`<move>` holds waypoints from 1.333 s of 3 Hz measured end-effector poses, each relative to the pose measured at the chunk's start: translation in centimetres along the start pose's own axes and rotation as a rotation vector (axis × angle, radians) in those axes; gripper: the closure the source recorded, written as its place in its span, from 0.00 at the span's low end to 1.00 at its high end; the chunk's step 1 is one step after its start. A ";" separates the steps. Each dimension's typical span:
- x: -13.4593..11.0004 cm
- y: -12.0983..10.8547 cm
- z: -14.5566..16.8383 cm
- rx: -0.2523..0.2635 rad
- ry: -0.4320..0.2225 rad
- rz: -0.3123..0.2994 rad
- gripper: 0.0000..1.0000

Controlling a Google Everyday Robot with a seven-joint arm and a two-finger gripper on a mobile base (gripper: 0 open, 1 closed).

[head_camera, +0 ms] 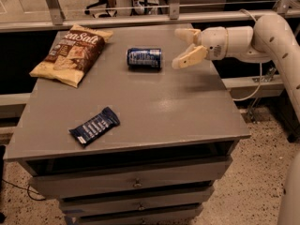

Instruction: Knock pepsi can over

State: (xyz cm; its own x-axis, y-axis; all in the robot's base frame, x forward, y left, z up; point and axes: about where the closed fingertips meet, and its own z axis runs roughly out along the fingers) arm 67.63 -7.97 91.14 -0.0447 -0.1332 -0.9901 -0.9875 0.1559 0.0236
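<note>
Nearest the camera, the bench (187,121) is showing its stacked drawers (136,184), sitting well below the hand. On the bench top, a dark blue snack bar (94,126) is lying flat toward the front corner, well apart from the hand and on the side its fingertips are pointing to. Farther back, the pepsi can (144,58) is lying on its side, near the hand's fingertips but apart from them, straight out in front of them. The hand (180,47) is hanging over the back right part of the bench, reaching in from the right, its two fingers (190,57) spreading wide and gripping nothing. A chip bag (70,53) is resting beyond the pepsi can, on the side away from the hand. Behind the hand, a metal rail (140,18) is running across.
</note>
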 end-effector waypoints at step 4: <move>1.8 -3.0 1.5 0.019 0.035 -0.089 0.00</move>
State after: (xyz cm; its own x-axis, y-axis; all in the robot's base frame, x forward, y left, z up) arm 70.75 -7.16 89.13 0.0379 -0.1810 -0.9827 -0.9848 0.1600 -0.0674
